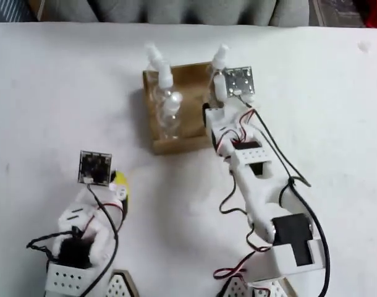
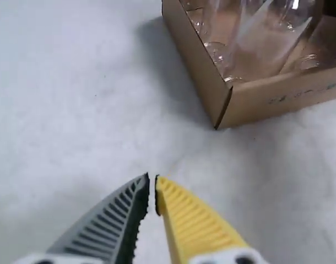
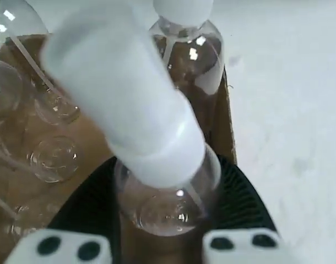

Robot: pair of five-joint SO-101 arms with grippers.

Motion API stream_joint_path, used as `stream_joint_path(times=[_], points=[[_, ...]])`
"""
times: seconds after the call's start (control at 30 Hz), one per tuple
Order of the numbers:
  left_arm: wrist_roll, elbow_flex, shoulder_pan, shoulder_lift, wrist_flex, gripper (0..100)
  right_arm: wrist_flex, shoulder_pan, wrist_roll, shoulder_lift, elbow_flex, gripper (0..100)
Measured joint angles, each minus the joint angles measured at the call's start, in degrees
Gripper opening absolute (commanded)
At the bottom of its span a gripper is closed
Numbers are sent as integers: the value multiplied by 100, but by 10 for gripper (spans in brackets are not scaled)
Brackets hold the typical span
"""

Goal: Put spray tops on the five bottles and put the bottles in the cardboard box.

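The cardboard box (image 1: pixel 187 79) stands mid-table with several clear bottles wearing white spray tops (image 1: pixel 165 78) inside. My right gripper (image 1: pixel 218 100) is at the box's right side, shut on a clear bottle (image 1: pixel 220 84) with a white spray top. In the right wrist view that bottle (image 3: pixel 157 159) sits between the black fingers (image 3: pixel 242 201) over the box floor (image 3: pixel 96 132), with another capped bottle (image 3: pixel 193 52) just beyond it. My left gripper (image 1: pixel 118 184) rests low at the near left, away from the box. Its grey and yellow fingers (image 2: pixel 182 220) are shut on nothing (image 2: pixel 152 192).
The box's near corner (image 2: pixel 218 118) lies a short way ahead of the left gripper, with bare white tabletop (image 2: pixel 74 99) between. Loose cables (image 1: pixel 228 201) trail off the right arm. Grey cushions (image 1: pixel 188 9) line the far table edge.
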Motion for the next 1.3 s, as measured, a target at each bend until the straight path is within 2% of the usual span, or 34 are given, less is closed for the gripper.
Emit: stream_joint_path(times=[0.63,0.9,1.3], points=[[-35,0,0,0,0,20,-35,0,0,88,-62,23],[-35,0,0,0,0,20,-35,-9,0,88,-62,221],[-35,0,0,0,9,20,-35,-114,0,105,-53,241]])
